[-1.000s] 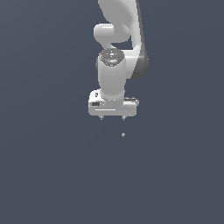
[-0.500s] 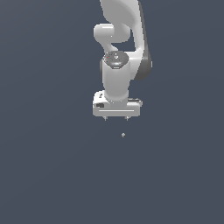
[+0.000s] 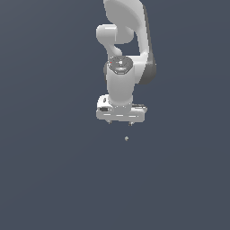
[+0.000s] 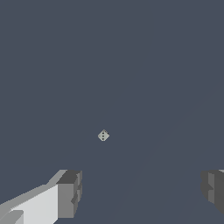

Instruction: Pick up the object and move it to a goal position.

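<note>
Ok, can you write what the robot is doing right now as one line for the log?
phase: approach | gripper: open, holding nothing | object: on the floor, apart from the fingers | grasp: not yet done

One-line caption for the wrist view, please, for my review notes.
Wrist view: open gripper above a tiny pale object with dark dots, lying apart from both fingers on a plain dark grey surface.
</note>
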Tool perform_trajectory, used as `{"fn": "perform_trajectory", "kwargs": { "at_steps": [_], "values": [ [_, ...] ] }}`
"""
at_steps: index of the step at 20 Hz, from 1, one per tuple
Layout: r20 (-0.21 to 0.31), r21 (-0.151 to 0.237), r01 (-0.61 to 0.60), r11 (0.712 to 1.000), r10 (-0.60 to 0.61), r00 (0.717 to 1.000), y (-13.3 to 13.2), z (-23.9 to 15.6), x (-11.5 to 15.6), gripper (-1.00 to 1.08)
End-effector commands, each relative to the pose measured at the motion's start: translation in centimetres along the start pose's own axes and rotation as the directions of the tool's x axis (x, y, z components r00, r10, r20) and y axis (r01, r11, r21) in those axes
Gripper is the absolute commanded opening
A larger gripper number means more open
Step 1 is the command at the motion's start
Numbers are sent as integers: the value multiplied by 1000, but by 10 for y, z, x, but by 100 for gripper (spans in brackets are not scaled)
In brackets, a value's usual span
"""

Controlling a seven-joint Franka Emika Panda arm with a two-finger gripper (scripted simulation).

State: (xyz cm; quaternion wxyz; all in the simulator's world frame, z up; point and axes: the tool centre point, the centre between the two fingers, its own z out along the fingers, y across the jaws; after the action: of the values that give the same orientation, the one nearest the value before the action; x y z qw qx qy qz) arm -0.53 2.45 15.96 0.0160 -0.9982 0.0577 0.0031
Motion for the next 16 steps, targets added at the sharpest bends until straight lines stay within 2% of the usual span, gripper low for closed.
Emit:
{"fn": "perform_trajectory", "kwargs": {
  "at_steps": [1, 8, 16],
  "values": [
    [1, 0, -37, 999, 37, 999, -2, 5, 0, 100],
    [1, -1, -187, 982, 187, 982, -10, 24, 2, 100],
    [-2, -6, -381, 925, 381, 925, -21, 50, 2, 100]
  ]
}}
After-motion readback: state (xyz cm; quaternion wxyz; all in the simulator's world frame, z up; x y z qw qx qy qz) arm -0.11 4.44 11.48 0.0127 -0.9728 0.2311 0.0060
